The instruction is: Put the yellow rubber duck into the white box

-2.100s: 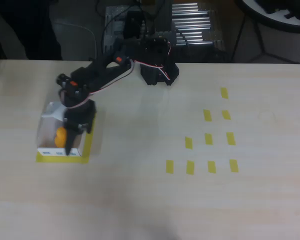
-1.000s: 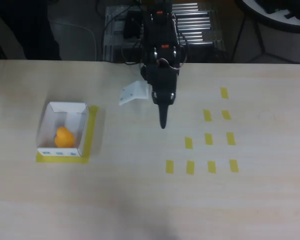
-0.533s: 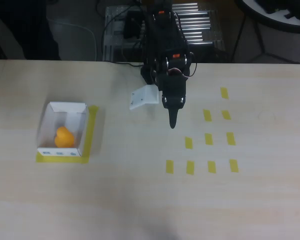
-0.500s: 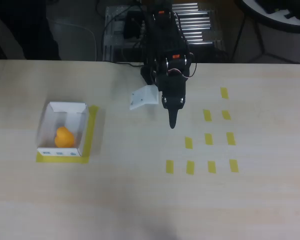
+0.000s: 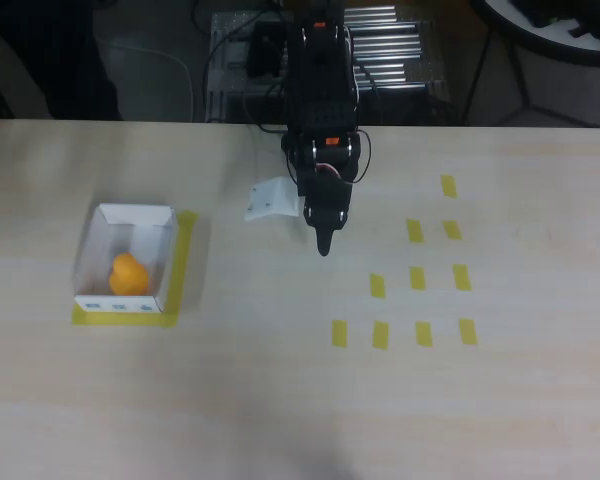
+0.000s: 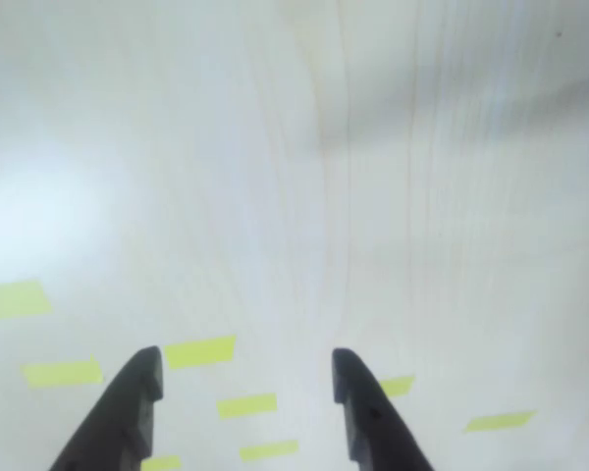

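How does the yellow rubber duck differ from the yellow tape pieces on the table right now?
The yellow rubber duck is rounded and orange-yellow; the yellow tape pieces are flat, paler rectangles. The duck sits inside the white box at the overhead view's left; the tape pieces lie bare on the table at the right. There is one duck, several tape pieces. Both are small and yellowish.

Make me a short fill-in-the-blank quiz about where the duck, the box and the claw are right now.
1. The yellow rubber duck lies inside the white ____.
2. The white box stands on a rectangle of ____ tape.
3. The claw is open and holds ____.
4. In the overhead view, the claw is to the ____ of the box.

Missing words: box; yellow; nothing; right
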Controlling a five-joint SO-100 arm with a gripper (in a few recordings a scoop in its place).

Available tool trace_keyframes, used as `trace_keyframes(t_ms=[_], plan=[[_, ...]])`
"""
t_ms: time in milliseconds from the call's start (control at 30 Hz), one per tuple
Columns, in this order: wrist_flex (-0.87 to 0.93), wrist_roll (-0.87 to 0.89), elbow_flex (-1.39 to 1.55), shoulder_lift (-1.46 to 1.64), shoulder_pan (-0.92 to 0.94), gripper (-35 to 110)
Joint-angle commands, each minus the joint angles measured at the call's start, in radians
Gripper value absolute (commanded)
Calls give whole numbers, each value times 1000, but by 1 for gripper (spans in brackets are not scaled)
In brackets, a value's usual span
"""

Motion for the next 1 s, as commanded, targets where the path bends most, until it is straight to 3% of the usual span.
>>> trace_keyframes(t_ms=[0,767,967], plan=[[-51,11,66,92,-8,24],[-132,-6,163,89,-37,18],[-163,-44,233,133,-32,10]])
